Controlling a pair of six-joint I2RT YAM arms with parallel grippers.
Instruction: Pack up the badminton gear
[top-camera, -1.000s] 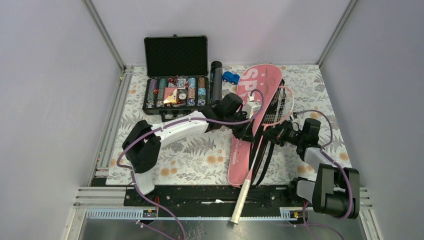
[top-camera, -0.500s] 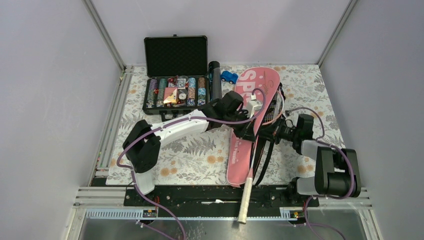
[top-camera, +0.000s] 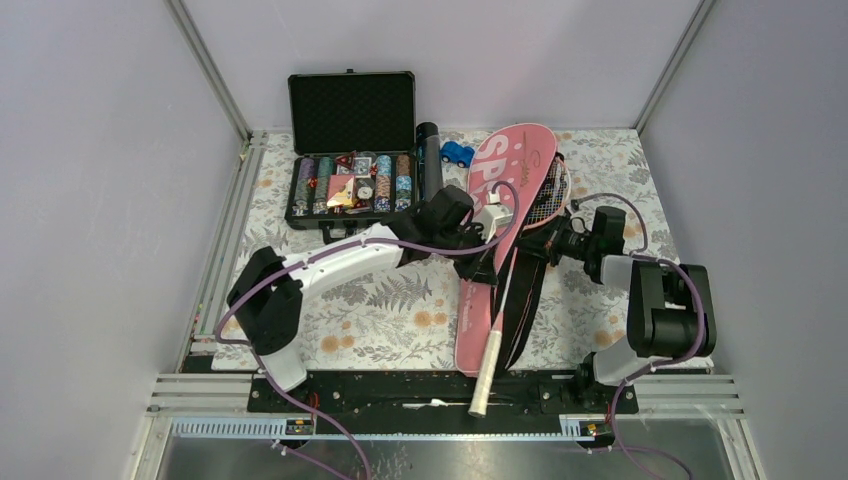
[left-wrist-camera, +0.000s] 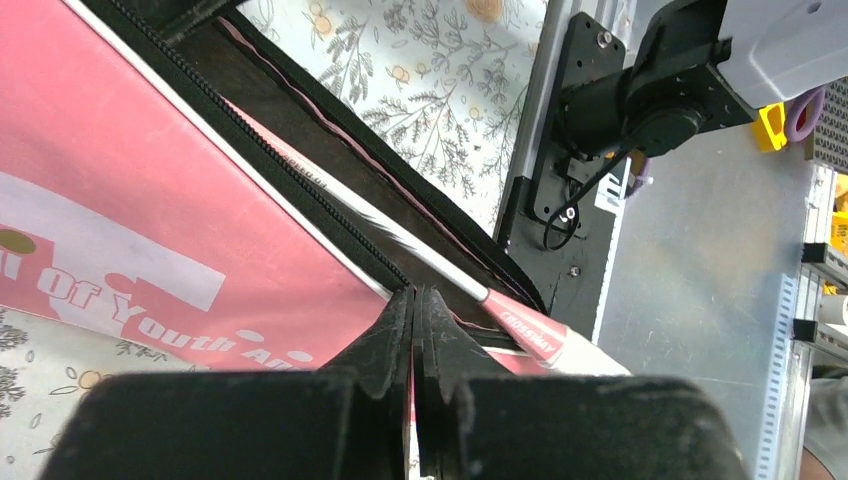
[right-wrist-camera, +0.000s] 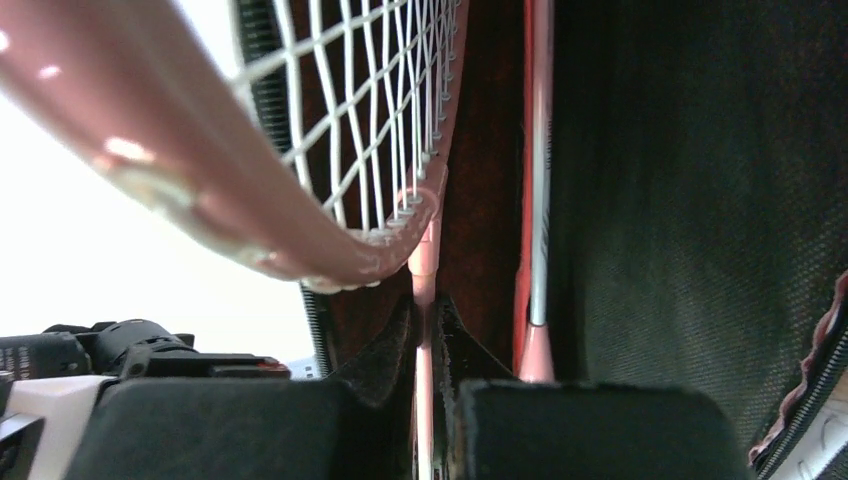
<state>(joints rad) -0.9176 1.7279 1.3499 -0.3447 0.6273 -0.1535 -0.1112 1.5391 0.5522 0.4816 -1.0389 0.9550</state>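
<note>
Two end effectors are seen pressed shut. The left end effector (left-wrist-camera: 414, 300) is closed on the zipped edge of the pink "SPORT" racket cover (top-camera: 505, 160), whose upper flap is held raised off the lower half. The right end effector (right-wrist-camera: 428, 315) is clamped on the thin pink shaft of a racket (right-wrist-camera: 180, 185), just below its strung head, which is lodged in the cover's black-lined opening. The shaft of a second racket (right-wrist-camera: 537, 200) is seen just beside it inside the cover. A white handle (top-camera: 487, 365) is seen protruding past the cover's near end, over the edge of the bench (top-camera: 400, 300). A black tube (top-camera: 431, 160), an open poker chip case (top-camera: 350, 185) and a blue toy car (top-camera: 460, 154) are found along the far side.
</note>
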